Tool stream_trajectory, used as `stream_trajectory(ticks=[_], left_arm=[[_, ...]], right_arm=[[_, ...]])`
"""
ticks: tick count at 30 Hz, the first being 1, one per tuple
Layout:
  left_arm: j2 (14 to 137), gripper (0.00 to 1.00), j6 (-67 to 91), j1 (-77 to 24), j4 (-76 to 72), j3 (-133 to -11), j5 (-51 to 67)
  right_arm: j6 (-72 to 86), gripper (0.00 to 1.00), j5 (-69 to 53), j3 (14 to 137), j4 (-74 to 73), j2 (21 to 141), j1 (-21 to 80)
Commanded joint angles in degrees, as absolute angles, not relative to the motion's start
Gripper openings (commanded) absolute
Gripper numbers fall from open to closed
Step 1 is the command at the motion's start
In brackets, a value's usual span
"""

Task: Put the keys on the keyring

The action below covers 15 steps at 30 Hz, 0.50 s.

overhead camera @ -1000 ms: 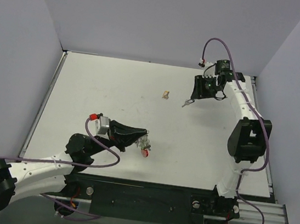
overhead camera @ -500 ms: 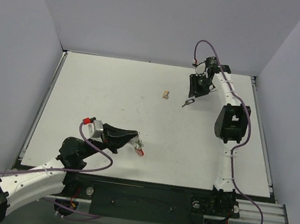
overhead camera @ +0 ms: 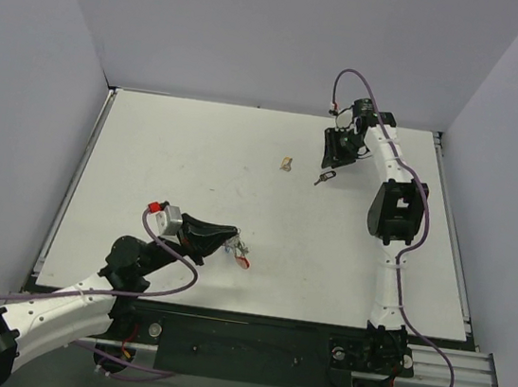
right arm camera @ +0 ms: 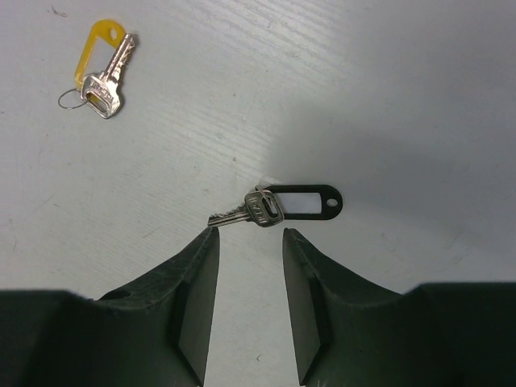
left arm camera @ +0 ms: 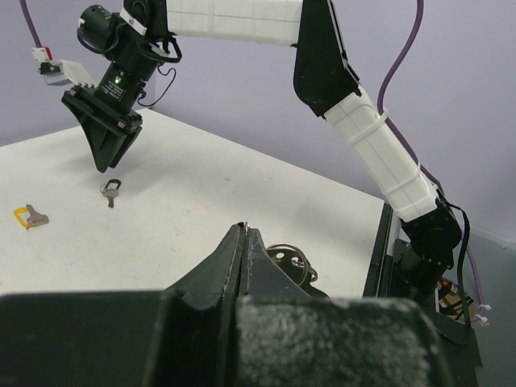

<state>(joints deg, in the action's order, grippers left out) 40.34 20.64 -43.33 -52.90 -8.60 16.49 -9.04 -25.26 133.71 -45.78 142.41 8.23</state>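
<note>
The small silver key with a black plastic tag (right arm camera: 260, 210) lies flat and loose on the white table (overhead camera: 167, 162), far right, joined to nothing. Directly over it hangs the right gripper (right arm camera: 248, 242), its two fingers apart with a clear gap and nothing between them; the key sits just beyond the fingertips, not yet touched. A little to the left lies a second silver key on a yellow plastic tag (right arm camera: 101, 81), also loose.

Well apart, near the front of the table, the round metal keyring (left arm camera: 288, 260) with a red tag (overhead camera: 243, 262) among its bits sits at the tips of the left gripper (left arm camera: 244, 235), whose fingers are pressed together, apparently pinching the ring.

By my reading the task is at an early stage: the ring is in hand, but both loose keys remain to be picked up, carried across and threaded on.
</note>
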Motion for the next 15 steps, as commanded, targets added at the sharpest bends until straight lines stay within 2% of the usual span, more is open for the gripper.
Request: stream_trajectory(ticks=[1,15], left_arm=[[41.1,0.0,21.5,-43.0,-56.5,-11.2,16.3],[41.6,0.0,21.8,-42.5,-56.5,-11.7,16.7]], right_arm=[[-6.8,0.32,-26.9,135.7,-48.2,142.6,7.9],[1.9,0.3,-25.3,135.0,-45.4,144.0,7.8]])
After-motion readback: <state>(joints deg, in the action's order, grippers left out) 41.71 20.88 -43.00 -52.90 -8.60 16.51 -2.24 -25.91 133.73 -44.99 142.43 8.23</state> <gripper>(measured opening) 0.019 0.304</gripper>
